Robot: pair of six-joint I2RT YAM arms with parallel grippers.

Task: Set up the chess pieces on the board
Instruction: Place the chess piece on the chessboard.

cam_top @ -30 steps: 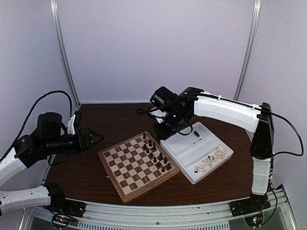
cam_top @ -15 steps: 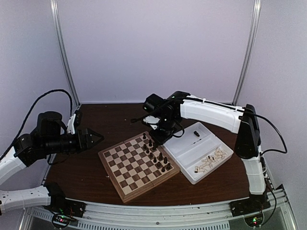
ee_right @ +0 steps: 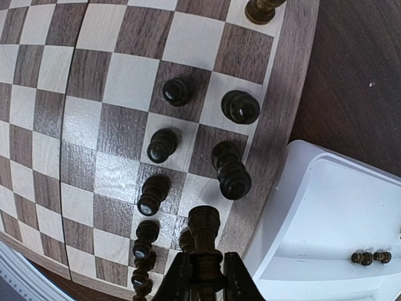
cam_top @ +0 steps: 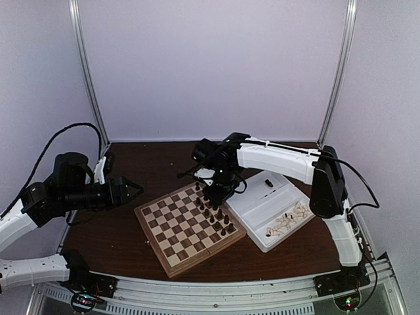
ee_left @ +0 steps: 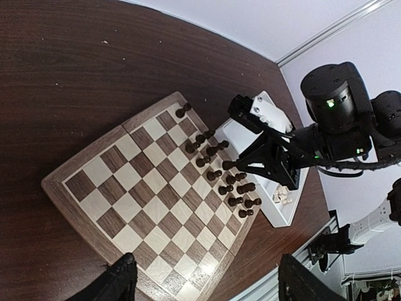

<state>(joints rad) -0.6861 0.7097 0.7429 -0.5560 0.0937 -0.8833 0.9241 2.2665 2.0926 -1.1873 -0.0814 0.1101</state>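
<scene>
Placement is the step in hand, as we read it: the right pincer [ee_right: 203, 277] is closed narrowly on the stem of a dark piece [ee_right: 204, 233], held upright over the outer line of squares at the edge of the board [cam_top: 172, 231] nearest the white tray [cam_top: 257, 209]. The other dark chessmen [ee_right: 161, 145] stand in two lines along that edge, and the carried one hangs close to a tall neighbour [ee_right: 230, 170] with another piece just behind it, so the gap looks tight. The square directly beneath is hidden by the piece itself. To do this well we would want a slow, straight descent, with the base flat on the wood before the fingers part. The opening should then be small, since a wide spread could clip the pawns just beside. Lifting straight up afterwards seems the safest exit. As for room, the board's pale border and the tray wall lie just beside each other here, so drift toward the tray has little margin. Toward the board's middle the squares are bare and give free space. A small dark object [ee_right: 367, 257] lies in one tray compartment — likely more to fetch — and the cream pieces [cam_top: 287, 222] are heaped in the other. The left pincer [cam_top: 133, 189] hovers spread wide over the table [cam_top: 151, 161], near the board's left corner but apart from it — out of the way.
</scene>
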